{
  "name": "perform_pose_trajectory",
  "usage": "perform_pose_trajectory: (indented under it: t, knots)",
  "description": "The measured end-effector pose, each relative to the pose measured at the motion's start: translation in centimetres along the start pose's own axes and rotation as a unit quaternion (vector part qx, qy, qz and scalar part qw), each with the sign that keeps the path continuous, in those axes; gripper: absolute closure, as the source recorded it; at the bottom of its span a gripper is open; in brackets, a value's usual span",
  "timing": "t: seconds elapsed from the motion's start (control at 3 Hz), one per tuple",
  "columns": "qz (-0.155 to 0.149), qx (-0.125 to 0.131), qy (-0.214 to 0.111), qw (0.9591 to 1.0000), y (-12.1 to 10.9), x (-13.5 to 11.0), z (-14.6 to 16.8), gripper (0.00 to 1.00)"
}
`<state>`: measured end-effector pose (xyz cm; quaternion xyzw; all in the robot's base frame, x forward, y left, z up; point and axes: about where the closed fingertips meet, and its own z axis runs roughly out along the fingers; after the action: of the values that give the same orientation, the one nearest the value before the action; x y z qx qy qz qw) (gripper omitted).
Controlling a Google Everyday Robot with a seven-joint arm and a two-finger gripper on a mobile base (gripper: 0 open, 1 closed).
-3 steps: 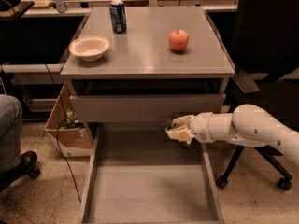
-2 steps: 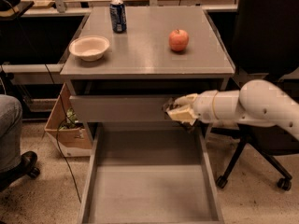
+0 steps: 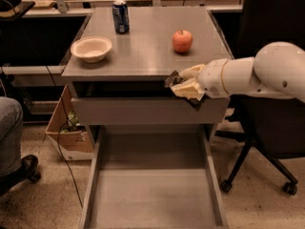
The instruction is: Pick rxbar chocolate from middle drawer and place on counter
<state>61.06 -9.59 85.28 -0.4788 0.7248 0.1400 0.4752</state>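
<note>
1. The gripper [image 3: 180, 84] had risen from below the counter [image 3: 143, 51] to the level of the counter's front edge, towards its right corner. Its two pale fingers were clamped on the dark chocolate bar [image 3: 172, 79], whose end poked out towards the counter's middle.
2. A second before, the gripper had hung well below the counter, under the front panel of the upper drawer [image 3: 147, 111] and over the back of the middle drawer [image 3: 152, 199]. Partway through the lift it sat level with that panel; at this moment it was above the panel.
3. So the bar was out of the middle drawer, which stood pulled out below the counter with a bare floor. The pick looked done and the placing half remained.
4. The bar was not yet over the counter: it sat right at the front edge, so it probably needed to go a little higher and then inward.
5. Nothing on the counter had moved: the apple [image 3: 182, 41] right of centre, the bowl [image 3: 91, 48] on the left, the can [image 3: 120, 16] at the back.
</note>
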Motion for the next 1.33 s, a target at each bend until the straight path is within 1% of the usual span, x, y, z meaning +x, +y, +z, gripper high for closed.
perform_pose_trajectory:
  t: [0.33, 0.67, 1.0, 1.33]
  knots:
    - [-0.038, 0.015, -0.004, 0.9992, -3.8, -3.3, -0.3, 1.00]
    - [-0.050, 0.022, -0.006, 0.9985, -7.5, -4.5, 0.5, 1.00]
    - [-0.063, 0.015, -0.001, 0.9979, -10.5, -4.9, 2.1, 1.00]
    - [-0.071, 0.000, 0.005, 0.9975, -13.0, -3.9, 4.8, 0.98]
